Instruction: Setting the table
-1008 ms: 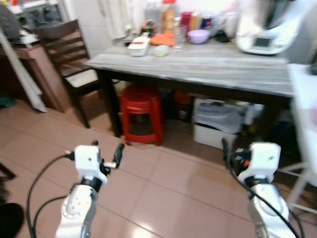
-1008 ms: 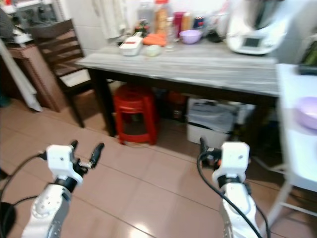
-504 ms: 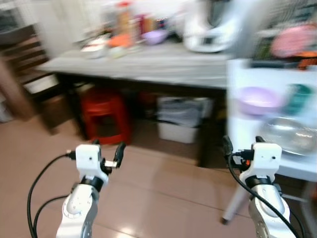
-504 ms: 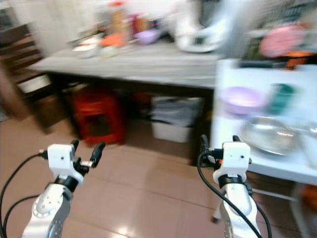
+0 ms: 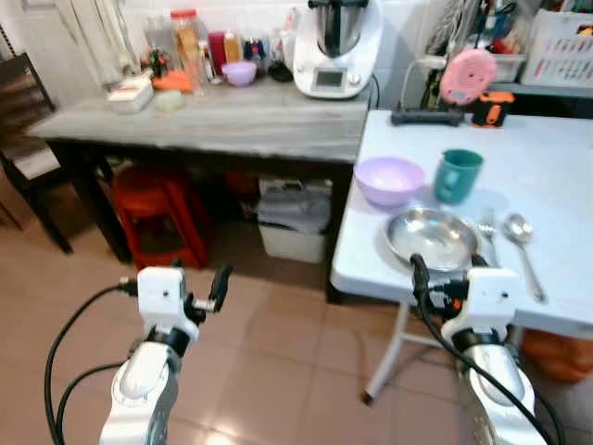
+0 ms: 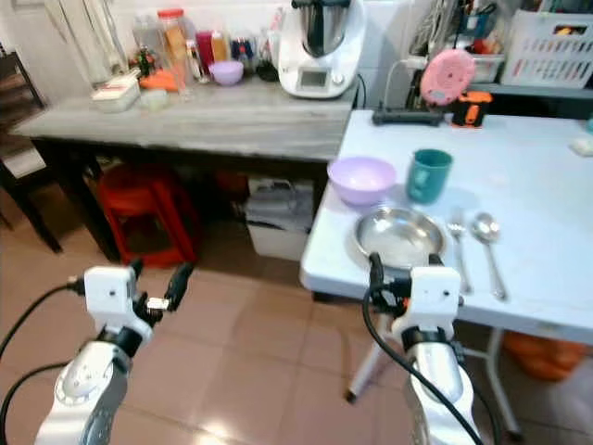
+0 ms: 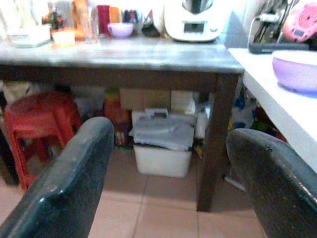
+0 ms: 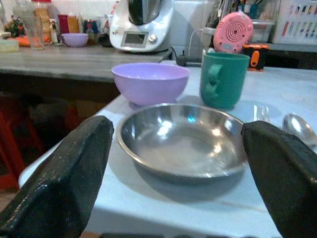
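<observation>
Your right gripper (image 8: 173,198) stands wide open with the steel dish (image 8: 182,141) directly ahead between its fingers, purple bowl (image 8: 150,82) and green mug (image 8: 223,80) just beyond; advancing carelessly risks shoving the dish into them.

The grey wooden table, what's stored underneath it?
Under the grey wooden table stand a red plastic stool and a white bin with grey bags piled on it. Further back are boxes; shadow and the tabletop hide the rest.
</observation>
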Tool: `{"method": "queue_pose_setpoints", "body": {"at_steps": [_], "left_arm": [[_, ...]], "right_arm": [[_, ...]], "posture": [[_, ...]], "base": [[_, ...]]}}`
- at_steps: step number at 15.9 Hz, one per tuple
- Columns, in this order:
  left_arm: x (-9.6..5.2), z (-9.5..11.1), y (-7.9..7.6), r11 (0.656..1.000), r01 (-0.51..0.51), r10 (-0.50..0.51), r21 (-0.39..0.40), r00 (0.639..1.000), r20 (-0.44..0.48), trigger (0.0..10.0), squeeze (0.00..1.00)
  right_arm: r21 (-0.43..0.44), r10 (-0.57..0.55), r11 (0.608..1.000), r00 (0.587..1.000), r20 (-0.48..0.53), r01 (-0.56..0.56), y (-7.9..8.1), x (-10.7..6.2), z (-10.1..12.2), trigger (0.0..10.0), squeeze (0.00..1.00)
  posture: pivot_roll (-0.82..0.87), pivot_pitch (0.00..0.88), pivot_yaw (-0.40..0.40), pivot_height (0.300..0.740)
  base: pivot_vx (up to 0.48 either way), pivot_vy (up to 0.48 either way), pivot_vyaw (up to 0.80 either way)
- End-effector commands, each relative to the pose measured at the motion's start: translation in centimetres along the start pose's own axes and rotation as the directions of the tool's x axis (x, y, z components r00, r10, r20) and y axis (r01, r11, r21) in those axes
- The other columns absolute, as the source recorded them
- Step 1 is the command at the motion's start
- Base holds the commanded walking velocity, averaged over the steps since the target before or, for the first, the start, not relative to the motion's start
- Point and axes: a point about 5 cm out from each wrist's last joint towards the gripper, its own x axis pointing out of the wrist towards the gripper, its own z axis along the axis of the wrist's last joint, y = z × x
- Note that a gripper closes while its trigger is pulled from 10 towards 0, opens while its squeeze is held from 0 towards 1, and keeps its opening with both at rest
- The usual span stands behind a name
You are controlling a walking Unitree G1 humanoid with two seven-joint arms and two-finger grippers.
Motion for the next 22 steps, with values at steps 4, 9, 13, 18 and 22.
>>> {"method": "queue_pose_setpoints", "body": {"at_steps": [4,9,13,18,22], "left_arm": [[-0.09,-0.04,0.65,1.000,-0.016,0.016,0.020,1.000,-0.014,10.0,0.00],[-0.08,0.19,0.78,1.000,-0.010,0.010,-0.025,1.000,0.012,10.0,0.00],[-0.37,0.09,0.50,0.999,0.045,-0.045,-0.026,0.999,0.011,10.0,0.00],[-0.47,0.17,0.20,0.997,0.075,-0.074,-0.035,0.997,0.021,10.0,0.00],[-0.50,0.16,-0.20,0.994,0.102,-0.101,-0.045,0.995,0.022,10.0,0.00]], "right_arm": [[0.003,0.014,1.000,1.000,0.013,-0.014,0.35,0.23,0.35,10.0,0.00],[0.003,0.020,1.000,1.000,0.017,-0.020,0.56,0.29,0.37,10.0,0.00],[0.002,0.022,1.000,1.000,0.018,-0.022,0.56,0.29,0.37,10.0,0.00],[0.000,0.022,1.000,1.000,0.018,-0.022,0.57,0.14,0.35,10.0,0.00],[-0.005,0.020,1.000,1.000,0.019,-0.020,0.42,0.06,0.38,10.0,0.00]], "posture": [[0.01,0.000,0.076,0.740],[0.02,0.000,0.075,0.740],[0.02,0.000,0.079,0.740],[0.01,0.000,0.083,0.740],[0.01,0.000,0.082,0.740]], "base": [[0.000,-0.410,0.00],[0.000,-0.163,0.00],[0.000,0.000,0.00],[0.136,0.000,0.00],[0.356,0.000,0.00]]}}
